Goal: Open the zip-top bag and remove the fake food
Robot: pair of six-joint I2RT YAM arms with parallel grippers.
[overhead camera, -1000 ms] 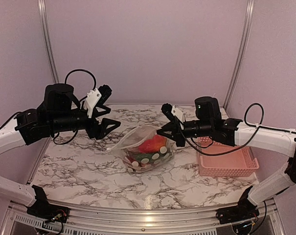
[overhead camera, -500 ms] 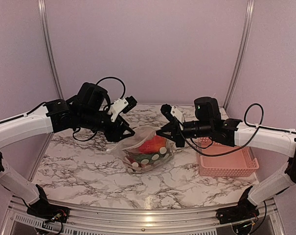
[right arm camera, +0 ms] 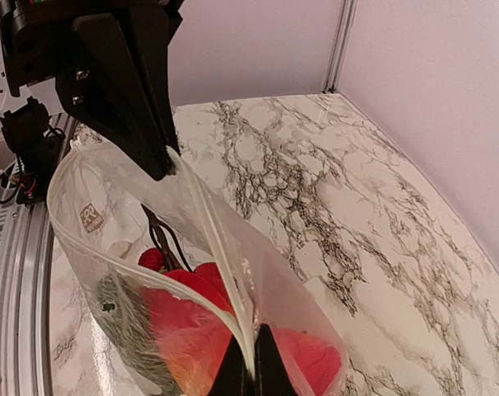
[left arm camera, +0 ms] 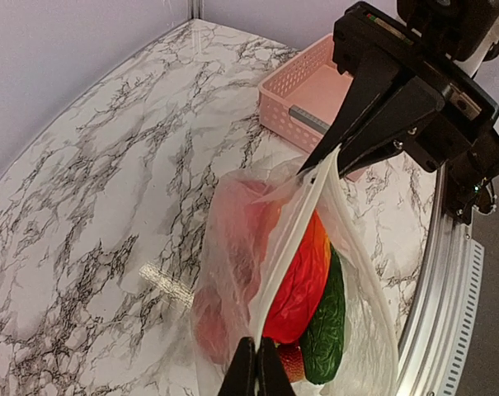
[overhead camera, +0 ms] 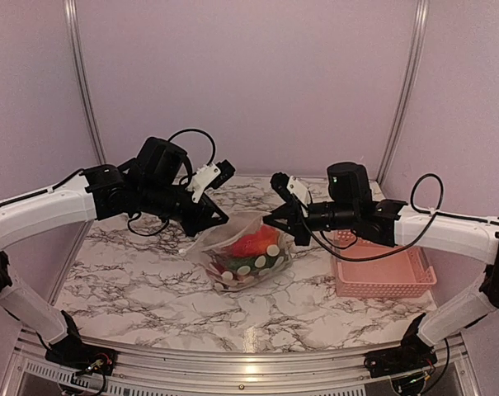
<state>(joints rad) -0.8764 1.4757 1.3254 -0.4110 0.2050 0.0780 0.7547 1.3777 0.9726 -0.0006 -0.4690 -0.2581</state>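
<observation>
Clear, crinkly zip-top bag (overhead camera: 226, 236) sits on the marble-patterned counter (overhead camera: 125, 280), near the pink slotted plastic basket (overhead camera: 381, 280), on its left-arm side. Left end effector (left arm camera: 256, 373) pinches the zip rim at the end far from the basket. Right end effector (right arm camera: 253, 363) pinches the end nearer the basket. One rim strip runs taut between them and the other bows out, so the mouth is open. Plastic toy fake food (left arm camera: 303, 276) (red, orange, dark green) is inside the bag.

Between left gripper (overhead camera: 223, 221) and right gripper (overhead camera: 269, 221): zip-top bag (overhead camera: 223, 237), fake food (overhead camera: 254, 248) inside; basket (overhead camera: 383, 290) on table (overhead camera: 134, 285), right of right gripper.
</observation>
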